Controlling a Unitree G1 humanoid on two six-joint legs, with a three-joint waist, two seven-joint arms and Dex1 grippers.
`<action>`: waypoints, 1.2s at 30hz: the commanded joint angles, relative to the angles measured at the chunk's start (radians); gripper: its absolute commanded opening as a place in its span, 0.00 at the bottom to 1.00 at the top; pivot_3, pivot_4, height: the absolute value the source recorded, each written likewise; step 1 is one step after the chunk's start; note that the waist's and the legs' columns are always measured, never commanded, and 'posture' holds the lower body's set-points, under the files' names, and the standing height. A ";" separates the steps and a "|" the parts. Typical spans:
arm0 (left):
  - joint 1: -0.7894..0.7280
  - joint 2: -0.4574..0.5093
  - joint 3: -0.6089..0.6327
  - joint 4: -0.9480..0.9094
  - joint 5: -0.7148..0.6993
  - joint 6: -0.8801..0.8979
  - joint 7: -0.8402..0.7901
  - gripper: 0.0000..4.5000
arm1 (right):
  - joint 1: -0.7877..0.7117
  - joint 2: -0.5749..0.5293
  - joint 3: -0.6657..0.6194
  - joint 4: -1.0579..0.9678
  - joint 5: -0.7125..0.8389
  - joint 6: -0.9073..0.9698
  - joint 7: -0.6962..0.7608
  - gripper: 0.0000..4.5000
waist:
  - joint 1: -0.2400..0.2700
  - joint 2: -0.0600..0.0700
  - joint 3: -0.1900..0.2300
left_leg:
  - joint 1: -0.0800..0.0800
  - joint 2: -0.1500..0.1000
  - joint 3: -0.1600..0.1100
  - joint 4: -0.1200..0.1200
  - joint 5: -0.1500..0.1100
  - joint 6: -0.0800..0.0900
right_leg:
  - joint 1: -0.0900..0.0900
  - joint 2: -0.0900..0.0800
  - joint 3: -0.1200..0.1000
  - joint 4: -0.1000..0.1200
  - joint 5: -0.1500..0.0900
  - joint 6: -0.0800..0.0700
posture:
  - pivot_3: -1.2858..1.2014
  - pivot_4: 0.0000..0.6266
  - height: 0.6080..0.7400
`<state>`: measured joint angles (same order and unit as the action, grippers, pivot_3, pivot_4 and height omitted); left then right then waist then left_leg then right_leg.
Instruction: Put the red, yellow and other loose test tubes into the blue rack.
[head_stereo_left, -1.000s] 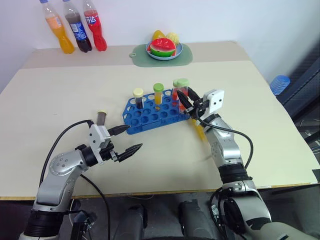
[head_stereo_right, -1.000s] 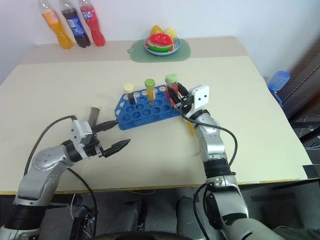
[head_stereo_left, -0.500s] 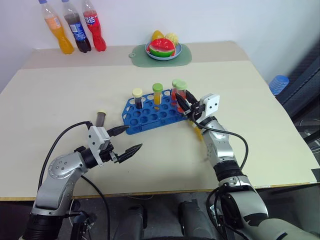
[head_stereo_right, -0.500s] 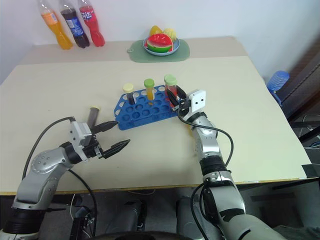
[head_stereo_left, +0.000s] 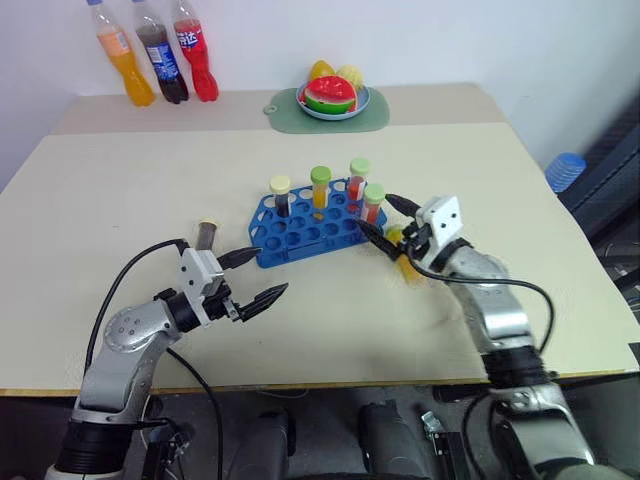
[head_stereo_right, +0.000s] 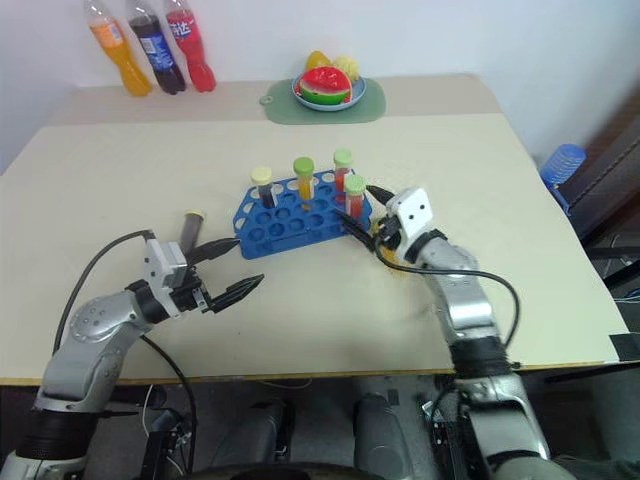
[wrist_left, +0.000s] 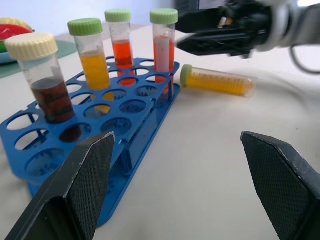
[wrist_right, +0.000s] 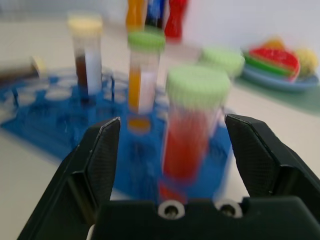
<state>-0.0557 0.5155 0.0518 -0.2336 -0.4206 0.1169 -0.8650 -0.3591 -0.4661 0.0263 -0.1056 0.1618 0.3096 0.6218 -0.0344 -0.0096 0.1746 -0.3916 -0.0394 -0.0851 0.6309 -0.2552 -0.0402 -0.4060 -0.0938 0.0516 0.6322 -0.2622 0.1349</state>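
Four capped tubes stand in the bright blue plastic rack (head_stereo_left: 310, 230); right fingers (head_stereo_left: 382, 218) gape empty beside it. At their 5 o'clock, take the yellow green-capped tube (wrist_left: 216, 81) lying on the desk (head_stereo_left: 330, 320) mid-body. Left fingers (head_stereo_left: 255, 279) idle wide, empty.

3 soda btls (head_stereo_left: 160, 60), fruit plate (head_stereo_left: 333, 98), mat (head_stereo_left: 290, 118)
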 joint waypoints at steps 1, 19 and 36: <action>-0.013 -0.011 -0.009 0.007 0.013 -0.027 0.001 0.94 | 0.019 -0.116 -0.029 -0.230 0.057 0.319 0.021 0.81 | -0.001 0.000 0.000 | 0.000 0.000 0.000 0.000 0.000 0.000 | 0.000 0.000 0.000 0.000 0.000 0.000 | 0.52 0.24 1.00; -0.012 -0.048 -0.058 0.026 0.039 -0.042 0.007 0.94 | -0.462 -0.165 -0.006 0.114 0.232 1.230 -0.038 0.81 | 0.016 0.000 0.000 | -0.002 0.000 0.002 0.001 -0.001 0.001 | 0.000 -0.001 -0.001 -0.002 0.000 0.000 | 0.52 0.24 1.00; 0.055 -0.025 -0.036 -0.036 0.036 -0.016 0.057 0.94 | -0.574 -0.133 0.287 0.420 0.138 1.022 0.050 0.18 | 0.009 -0.003 -0.002 | 0.000 0.000 0.001 0.001 -0.001 0.001 | 0.001 0.000 -0.001 -0.001 0.000 0.000 | 0.52 0.24 1.00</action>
<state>-0.0036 0.4788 -0.0123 -0.2360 -0.3753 0.1032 -0.8099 -0.9557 -0.5912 0.2745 0.3271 0.3221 1.3648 0.6624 -0.0253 -0.0127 0.1726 -0.3916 -0.0389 -0.0837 0.6316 -0.2557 -0.0392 -0.4052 -0.0934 0.0508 0.6308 -0.2620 0.1350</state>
